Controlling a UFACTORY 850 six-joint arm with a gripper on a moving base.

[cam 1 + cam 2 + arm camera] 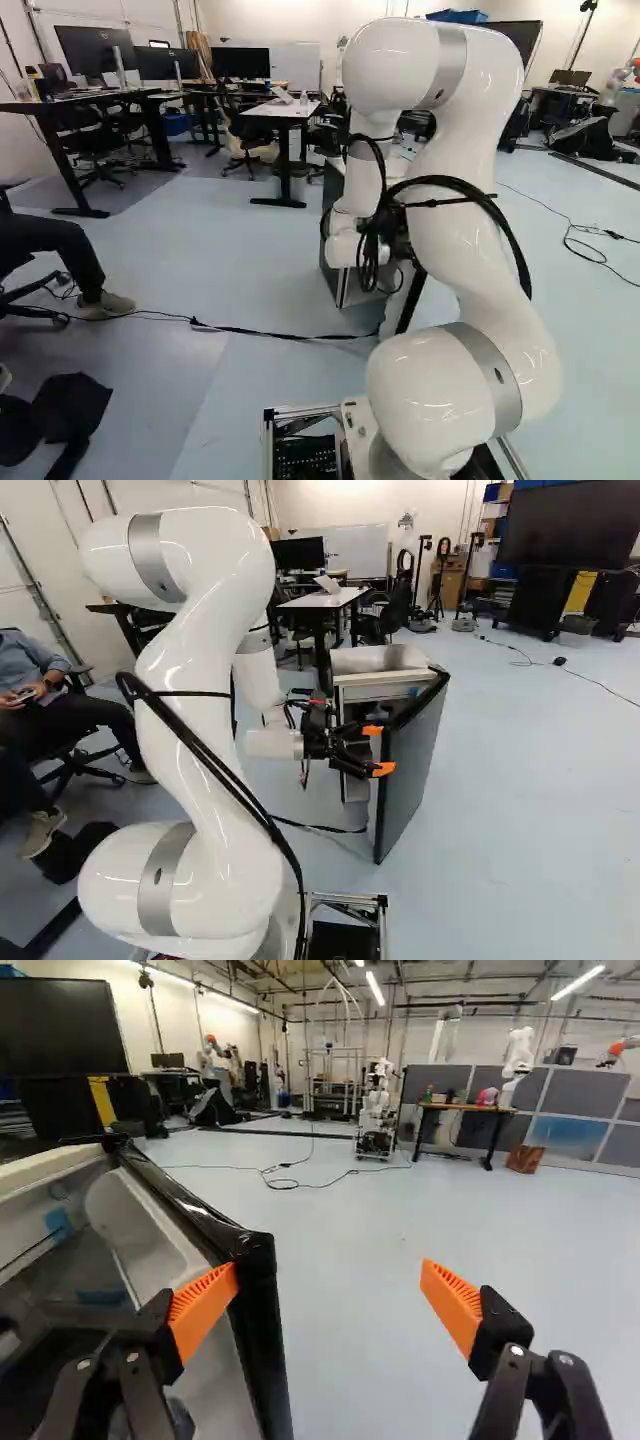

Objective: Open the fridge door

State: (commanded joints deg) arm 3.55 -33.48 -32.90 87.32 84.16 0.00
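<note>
Orange pads (203, 1305) spread wide, we hold our hand (330, 1272) with one finger beside the ajar fridge door (262, 1310), presumably to swing it wider (whether they touch, we cannot tell).

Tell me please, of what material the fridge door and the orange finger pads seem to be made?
Fridge door: perhaps painted metal outside, judging by its flat, even grey face; its black edge shines unevenly, like tape or plastic film.
Finger pads: probably rubber or flexible plastic, matt, with fine ridges.
</note>
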